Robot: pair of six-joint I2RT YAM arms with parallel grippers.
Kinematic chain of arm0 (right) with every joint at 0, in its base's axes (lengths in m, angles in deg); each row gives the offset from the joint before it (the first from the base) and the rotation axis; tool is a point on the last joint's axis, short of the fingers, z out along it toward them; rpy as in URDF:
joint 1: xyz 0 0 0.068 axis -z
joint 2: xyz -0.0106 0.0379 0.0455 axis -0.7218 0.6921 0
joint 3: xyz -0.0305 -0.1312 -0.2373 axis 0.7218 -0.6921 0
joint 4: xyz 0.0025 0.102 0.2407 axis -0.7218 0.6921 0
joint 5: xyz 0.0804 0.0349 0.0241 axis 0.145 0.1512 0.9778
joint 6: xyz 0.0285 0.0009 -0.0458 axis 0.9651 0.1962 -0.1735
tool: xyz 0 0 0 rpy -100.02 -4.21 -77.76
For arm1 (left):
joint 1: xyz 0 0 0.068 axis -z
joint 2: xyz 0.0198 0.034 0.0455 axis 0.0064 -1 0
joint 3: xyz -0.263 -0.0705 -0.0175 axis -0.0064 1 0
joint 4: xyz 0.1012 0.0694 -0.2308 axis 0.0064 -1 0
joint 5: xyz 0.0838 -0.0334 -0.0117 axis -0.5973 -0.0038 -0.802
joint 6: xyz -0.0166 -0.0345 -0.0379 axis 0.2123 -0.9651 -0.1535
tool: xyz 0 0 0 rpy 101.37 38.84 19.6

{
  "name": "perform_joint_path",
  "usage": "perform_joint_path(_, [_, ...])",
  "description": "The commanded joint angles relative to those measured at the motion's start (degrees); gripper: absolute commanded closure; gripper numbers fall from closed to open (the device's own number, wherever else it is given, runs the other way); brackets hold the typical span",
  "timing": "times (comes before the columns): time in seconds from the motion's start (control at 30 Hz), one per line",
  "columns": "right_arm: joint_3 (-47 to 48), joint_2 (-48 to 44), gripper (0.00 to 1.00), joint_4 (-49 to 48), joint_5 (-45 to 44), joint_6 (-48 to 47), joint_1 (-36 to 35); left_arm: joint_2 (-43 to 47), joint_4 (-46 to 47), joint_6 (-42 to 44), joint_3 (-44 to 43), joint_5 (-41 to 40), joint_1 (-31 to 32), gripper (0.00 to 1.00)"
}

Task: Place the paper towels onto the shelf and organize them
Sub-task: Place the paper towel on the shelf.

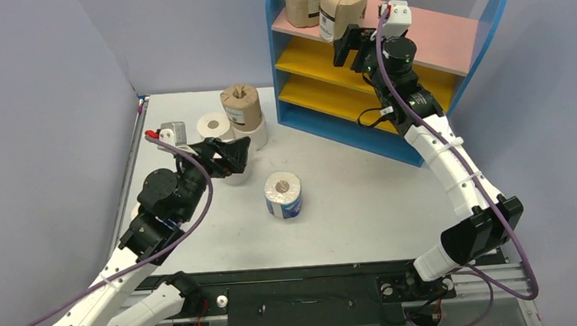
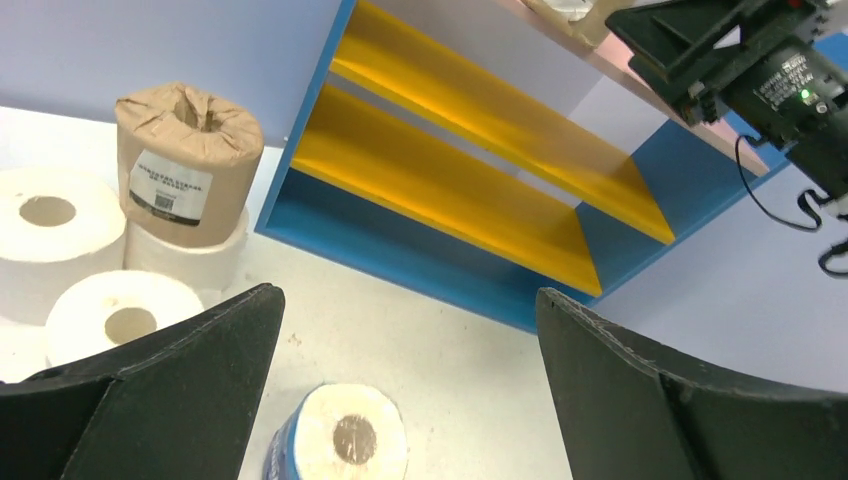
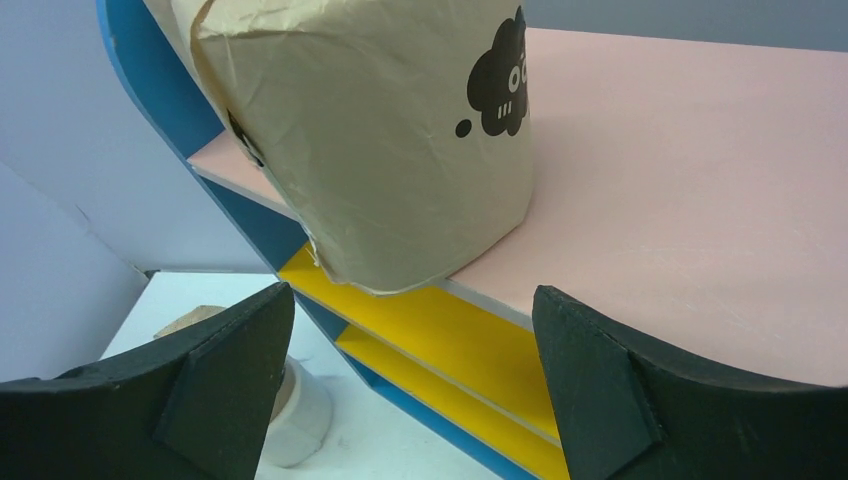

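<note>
The shelf [image 1: 483,34] stands at the back right, with blue sides, a pink top board [image 3: 680,180] and two yellow boards. Two brown-wrapped paper towels [image 1: 301,1] [image 1: 343,6] stand on the left of the pink board. My right gripper [image 1: 350,47] is open and empty just in front of the nearer brown roll [image 3: 380,130], which slightly overhangs the board's front edge. My left gripper [image 1: 239,155] is open and empty above the table. A blue-and-white roll [image 1: 283,194] stands below it, also in the left wrist view [image 2: 340,440].
A third brown roll [image 1: 241,105] sits on a white roll [image 1: 259,132] near the shelf's left end. More white rolls [image 1: 212,126] [image 2: 115,315] stand beside it. A grey wall closes the left side. The right arm reaches over the shelf's front.
</note>
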Motion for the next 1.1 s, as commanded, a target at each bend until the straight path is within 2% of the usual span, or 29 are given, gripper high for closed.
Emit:
perform_joint_path(0.0, [1.55, 0.34, 0.16, -3.27, -1.05, -3.71, -0.46, 2.69, -8.54, 0.81, -1.33, 4.3, -0.25, 0.04])
perform_joint_path(0.13, [0.97, 1.47, 0.17, -5.6, -2.04, -4.65, -0.6, 6.12, -10.93, -0.66, 3.1, 5.96, -0.24, 0.04])
perform_joint_path(0.47, [5.24, 5.29, 0.14, -4.59, -3.61, -6.58, -1.76, 15.71, -12.6, -2.69, 12.3, 3.78, -0.2, 0.04])
perform_joint_path(1.07, [13.12, 11.91, 0.14, -2.23, -7.74, -5.77, -0.63, 16.3, -13.54, -3.74, 15.26, 3.92, -0.2, 0.04])
